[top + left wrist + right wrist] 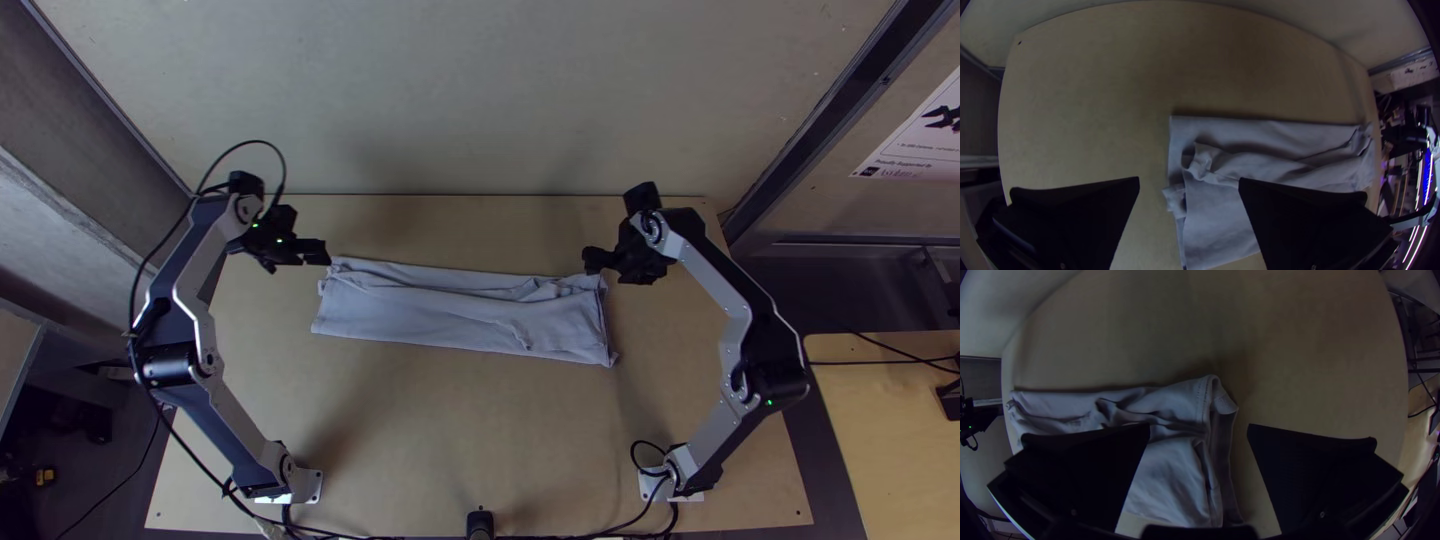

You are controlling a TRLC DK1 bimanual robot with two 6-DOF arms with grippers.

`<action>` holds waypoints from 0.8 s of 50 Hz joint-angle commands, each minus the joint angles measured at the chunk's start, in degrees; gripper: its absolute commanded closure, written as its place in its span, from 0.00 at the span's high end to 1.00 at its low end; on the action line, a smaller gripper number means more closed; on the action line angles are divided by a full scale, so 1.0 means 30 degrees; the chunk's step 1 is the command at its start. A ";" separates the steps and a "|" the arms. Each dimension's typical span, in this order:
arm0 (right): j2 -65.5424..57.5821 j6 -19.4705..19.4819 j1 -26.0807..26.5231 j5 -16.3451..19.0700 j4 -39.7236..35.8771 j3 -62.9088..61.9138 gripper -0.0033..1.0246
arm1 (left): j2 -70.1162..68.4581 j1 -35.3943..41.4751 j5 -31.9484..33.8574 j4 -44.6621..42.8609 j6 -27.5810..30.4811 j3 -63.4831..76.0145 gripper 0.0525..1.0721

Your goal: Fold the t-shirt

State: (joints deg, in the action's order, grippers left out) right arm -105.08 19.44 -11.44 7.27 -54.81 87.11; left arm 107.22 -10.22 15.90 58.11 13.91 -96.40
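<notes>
The left tool (pixel 298 256) is at the far left corner of the t-shirt (pixel 440 312), spread wide and holding nothing. The t-shirt lies folded into a long strip across the wooden surface (pixel 450 430), between the two tools, with wrinkles along its far side. At its far right corner, the right tool (pixel 622 266) is also wide apart, gripping nothing.

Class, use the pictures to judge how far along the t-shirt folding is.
Done: the t-shirt lies folded into a long strip across the table. In hand: nothing; the left gripper and right gripper stand open near its far corners. Remaining, probably: smoothing the wrinkled far side and folding the strip shorter.
</notes>
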 commanded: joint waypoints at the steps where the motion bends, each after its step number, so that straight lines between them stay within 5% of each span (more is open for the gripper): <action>1: 0.1862 0.0170 0.0123 -0.0079 -0.0305 0.0465 0.96 | -0.1140 -0.0988 0.1028 -0.0355 0.0197 0.1518 0.96; 17: 0.4762 0.1195 0.0357 0.1210 -0.0891 0.1754 0.96 | -0.1257 -0.3332 0.5627 -0.0531 0.0929 0.3891 0.96; 40: 0.7018 0.1693 0.1002 0.1240 -0.1770 0.0963 0.96 | 0.1760 -0.4065 0.7708 -0.1674 0.2042 0.5092 0.96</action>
State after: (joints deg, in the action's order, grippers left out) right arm -86.39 23.27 -8.80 10.52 -59.09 91.74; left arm 109.03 -21.98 38.11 52.95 18.06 -82.72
